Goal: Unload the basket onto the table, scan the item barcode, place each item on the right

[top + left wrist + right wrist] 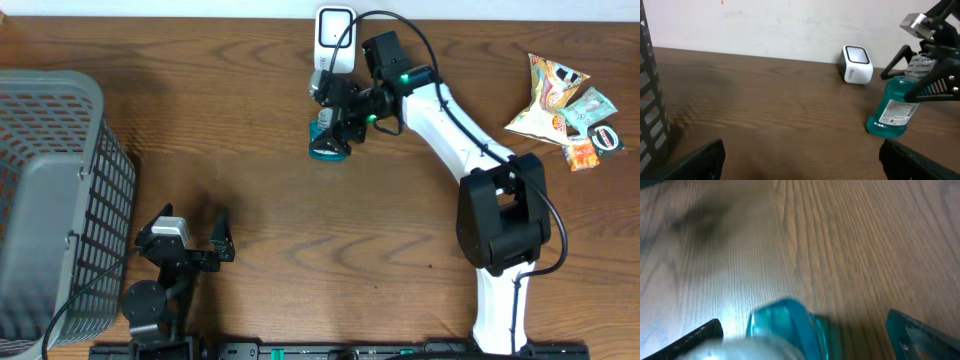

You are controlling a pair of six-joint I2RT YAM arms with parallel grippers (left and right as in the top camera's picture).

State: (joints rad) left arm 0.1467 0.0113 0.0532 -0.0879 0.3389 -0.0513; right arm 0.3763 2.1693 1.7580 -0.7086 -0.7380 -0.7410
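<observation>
A teal mouthwash bottle [328, 143] [892, 110] stands upright on the wooden table, its white label facing the left wrist camera. Just behind it is the white barcode scanner [333, 40] [856, 64]. My right gripper [335, 110] [920, 65] is over the bottle's top, its jaws spread on either side of the cap. In the right wrist view the bottle [790, 325] lies between the fingers of that gripper [807, 340], with a gap at the right finger, so it is open. My left gripper [192, 220] [800, 160] rests open and empty near the front left.
A grey wire basket [60, 200] [650, 100] fills the left side. Several snack packets [565, 105] lie at the back right. A black cable runs from the right wrist camera along the right arm.
</observation>
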